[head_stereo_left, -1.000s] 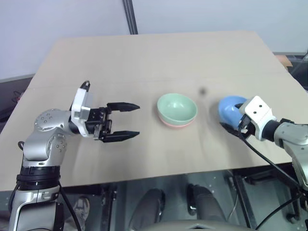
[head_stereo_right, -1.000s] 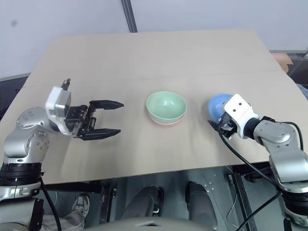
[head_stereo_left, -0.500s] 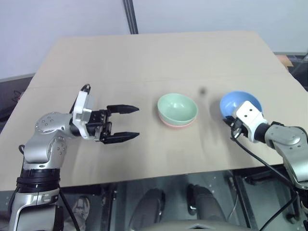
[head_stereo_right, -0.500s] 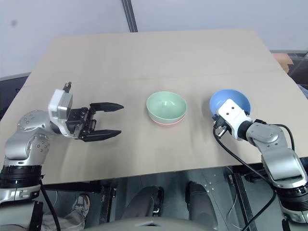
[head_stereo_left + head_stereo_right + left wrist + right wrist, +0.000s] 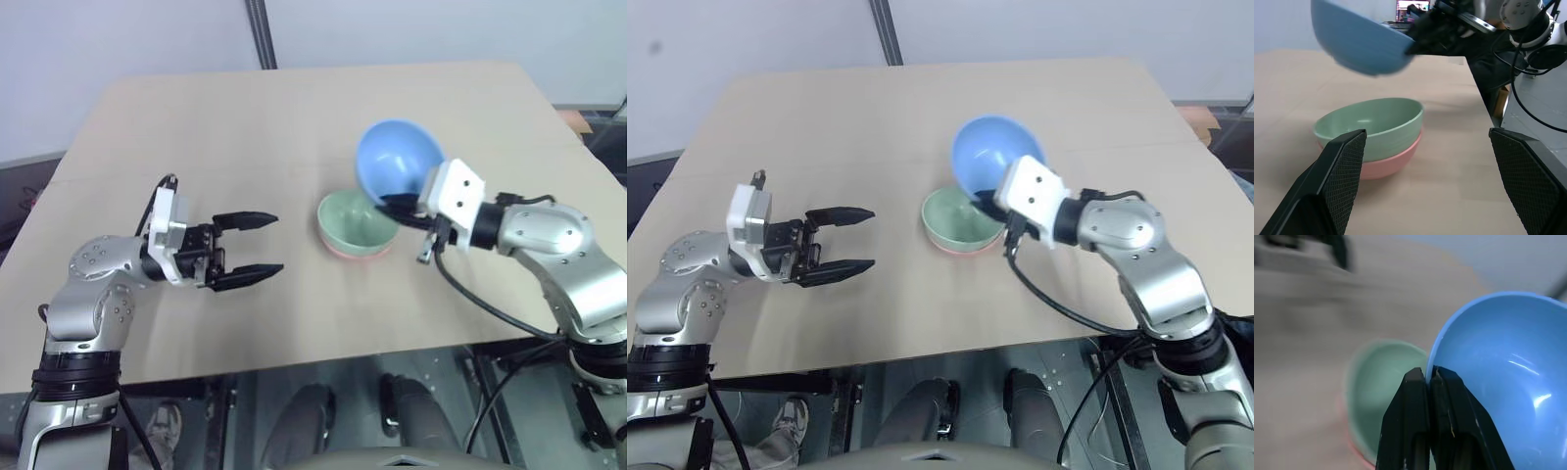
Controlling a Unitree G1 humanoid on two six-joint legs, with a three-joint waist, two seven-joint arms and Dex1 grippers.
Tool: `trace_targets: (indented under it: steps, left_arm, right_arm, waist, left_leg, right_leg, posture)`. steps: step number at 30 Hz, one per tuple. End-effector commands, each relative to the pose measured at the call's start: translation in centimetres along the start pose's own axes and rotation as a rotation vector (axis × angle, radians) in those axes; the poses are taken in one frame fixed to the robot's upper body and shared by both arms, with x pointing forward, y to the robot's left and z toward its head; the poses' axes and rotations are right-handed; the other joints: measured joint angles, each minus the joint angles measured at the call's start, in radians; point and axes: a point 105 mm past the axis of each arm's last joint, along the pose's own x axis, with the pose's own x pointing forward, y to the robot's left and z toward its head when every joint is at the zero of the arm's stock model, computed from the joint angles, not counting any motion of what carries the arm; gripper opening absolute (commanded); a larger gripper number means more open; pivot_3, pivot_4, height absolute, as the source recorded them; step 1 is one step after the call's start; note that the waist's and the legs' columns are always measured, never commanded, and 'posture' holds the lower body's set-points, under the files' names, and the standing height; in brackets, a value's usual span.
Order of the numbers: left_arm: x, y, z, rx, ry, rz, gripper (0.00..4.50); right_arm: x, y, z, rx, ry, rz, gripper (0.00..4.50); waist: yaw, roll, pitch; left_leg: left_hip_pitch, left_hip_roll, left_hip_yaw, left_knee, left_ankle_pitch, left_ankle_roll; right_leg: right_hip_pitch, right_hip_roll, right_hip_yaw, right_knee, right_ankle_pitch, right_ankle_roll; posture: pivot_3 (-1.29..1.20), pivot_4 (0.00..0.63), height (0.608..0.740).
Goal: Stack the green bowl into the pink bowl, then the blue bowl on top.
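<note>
Near the middle of the table [image 5: 294,117], closer to its near edge than its far one, the green bowl [image 5: 355,219] is seated inside the pink bowl [image 5: 345,252], of which just a narrow rim is seen beneath it; nothing is seen inside the green bowl. Above and just behind this pair, the blue bowl [image 5: 397,162] is held clear of the surface, tilted, its hollow turned toward the camera and seen to be empty. Its rim is pinched by the right gripper [image 5: 400,206], whose two fingers are pressed together on it, one on each side of the wall, as the right wrist view confirms [image 5: 1427,382]. From the left wrist view, the pink bowl's side wall is more fully exposed, and a gap is seen between the blue bowl and the green one. Toward the table's left edge, the left gripper [image 5: 257,243] is held with its fingers spread wide, pointing at the nested bowls, well apart from them and gripping nothing.
</note>
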Motion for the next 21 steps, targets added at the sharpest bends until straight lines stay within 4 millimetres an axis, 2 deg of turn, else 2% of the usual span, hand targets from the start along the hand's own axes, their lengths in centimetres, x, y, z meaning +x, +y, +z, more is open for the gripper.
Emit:
trace_targets:
  steps: [1,3,7,11,14,19,21]
  left_arm:
    - [-0.4,-0.1,1.3,0.064,-0.003,0.017,4.25]
    - [-0.5,-0.2,1.3,0.063,0.000,0.028,4.25]
    - [-0.6,-0.5,1.2,0.054,0.003,0.054,4.25]
    - [-0.6,-0.7,0.9,0.047,0.004,0.089,4.25]
    - [-0.5,-0.7,0.7,0.053,0.000,0.126,4.25]
    - [-0.4,-0.1,-0.5,0.069,0.048,0.263,4.25]
    - [-0.8,0.1,-0.8,0.043,0.052,0.315,4.25]
  right_arm:
    - [0.3,0.4,0.0,-0.021,0.002,0.053,1.03]
    - [0.4,0.4,-0.4,-0.035,0.009,0.060,2.06]
    - [-0.5,-1.2,0.0,-0.042,-0.028,-0.055,3.98]
    - [-2.0,-1.8,0.5,-0.010,-0.070,-0.133,3.98]
    - [-3.4,-2.2,0.1,0.014,-0.072,-0.206,3.98]
    - [-6.7,-2.0,-2.9,0.084,-0.002,-0.329,3.98]
    - [-8.2,-1.8,-4.3,0.162,0.042,-0.350,3.98]
  waist:
    - [0.000,0.000,0.000]
    - [-0.002,0.000,0.000]
    - [-0.003,0.000,0.000]
    - [-0.001,0.000,0.000]
    - [0.000,0.000,0.000]
    - [0.009,0.000,0.000]
    - [0.011,0.000,0.000]
  left_leg:
    - [0.000,0.000,0.000,0.000,0.000,0.000]
    - [0.000,0.000,0.000,0.000,0.000,0.000]
    - [0.000,0.000,0.000,-0.001,0.000,-0.001]
    - [0.000,0.000,0.000,0.000,0.000,-0.001]
    - [0.000,0.000,0.000,-0.001,0.000,-0.001]
    - [0.000,0.000,-0.001,-0.001,0.000,0.000]
    - [0.000,0.000,0.000,-0.001,0.000,0.000]
  right_leg:
    - [0.000,0.000,0.000,0.000,0.000,0.000]
    - [0.000,0.000,0.000,0.000,0.000,0.000]
    - [-0.001,0.000,0.000,0.000,0.000,0.000]
    - [-0.001,0.000,0.000,0.000,0.000,0.000]
    - [-0.001,0.000,0.001,0.000,0.000,0.000]
    - [0.000,-0.001,0.002,0.000,0.000,0.000]
    - [0.000,-0.001,0.003,0.000,0.000,0.000]
  posture:
    - [0.00,0.150,0.740]
    - [0.00,0.150,0.740]
    - [0.00,0.150,0.740]
    - [0.00,0.150,0.740]
    - [0.00,0.150,0.740]
    - [0.00,0.150,0.740]
    - [0.00,0.150,0.740]
